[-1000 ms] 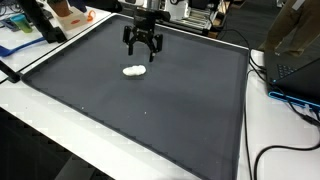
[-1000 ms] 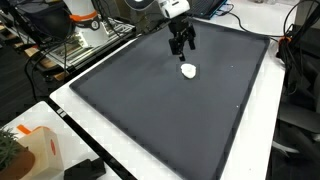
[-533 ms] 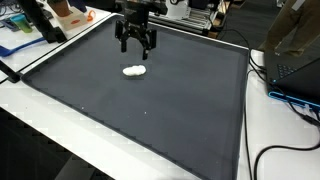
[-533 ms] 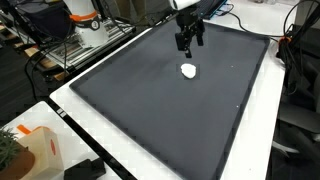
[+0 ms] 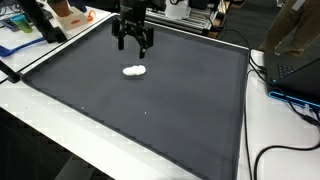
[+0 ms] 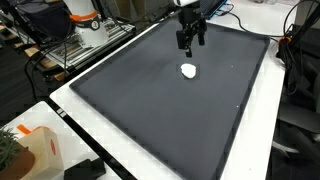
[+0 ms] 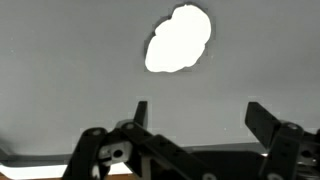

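A small white lumpy object (image 5: 134,71) (image 6: 188,70) lies on the dark grey mat (image 5: 150,110) (image 6: 150,100). My black gripper (image 5: 132,45) (image 6: 190,42) hangs open in the air above and a little behind it, with nothing between the fingers. In the wrist view the white object (image 7: 178,40) sits near the top, well beyond my gripper (image 7: 200,112), whose two fingers stand wide apart over bare mat (image 7: 60,100).
The mat lies on a white table (image 5: 40,140). A laptop (image 5: 295,68) and cables (image 5: 290,150) sit on one side. Clutter (image 5: 40,25) lines the far edge. A metal rack (image 6: 75,50) stands beside the table, and an orange-and-white thing (image 6: 35,150) at a near corner.
My gripper has risen and drawn back away from the white object, staying open. The white object has not moved.
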Controlling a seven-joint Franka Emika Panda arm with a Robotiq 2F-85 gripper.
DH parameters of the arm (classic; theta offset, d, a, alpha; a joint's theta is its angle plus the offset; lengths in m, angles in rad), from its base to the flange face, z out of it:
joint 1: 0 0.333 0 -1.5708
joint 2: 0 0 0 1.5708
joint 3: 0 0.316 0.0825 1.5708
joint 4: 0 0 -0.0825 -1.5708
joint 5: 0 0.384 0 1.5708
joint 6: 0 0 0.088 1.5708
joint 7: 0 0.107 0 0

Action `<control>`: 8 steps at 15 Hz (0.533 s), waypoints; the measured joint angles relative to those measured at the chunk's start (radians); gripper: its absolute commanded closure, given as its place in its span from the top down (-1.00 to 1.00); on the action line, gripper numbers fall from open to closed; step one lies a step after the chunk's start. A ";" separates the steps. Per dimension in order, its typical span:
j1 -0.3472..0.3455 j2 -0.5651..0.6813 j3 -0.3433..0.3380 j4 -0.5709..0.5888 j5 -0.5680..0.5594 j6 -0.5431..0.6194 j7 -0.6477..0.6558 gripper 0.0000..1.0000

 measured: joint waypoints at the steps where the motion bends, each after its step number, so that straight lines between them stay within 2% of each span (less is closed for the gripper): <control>1: 0.005 0.000 -0.001 0.022 0.035 -0.045 -0.020 1.00; 4: 0.014 0.003 -0.002 0.091 0.103 -0.165 -0.055 1.00; 8: 0.016 0.013 -0.012 0.168 0.136 -0.309 -0.065 1.00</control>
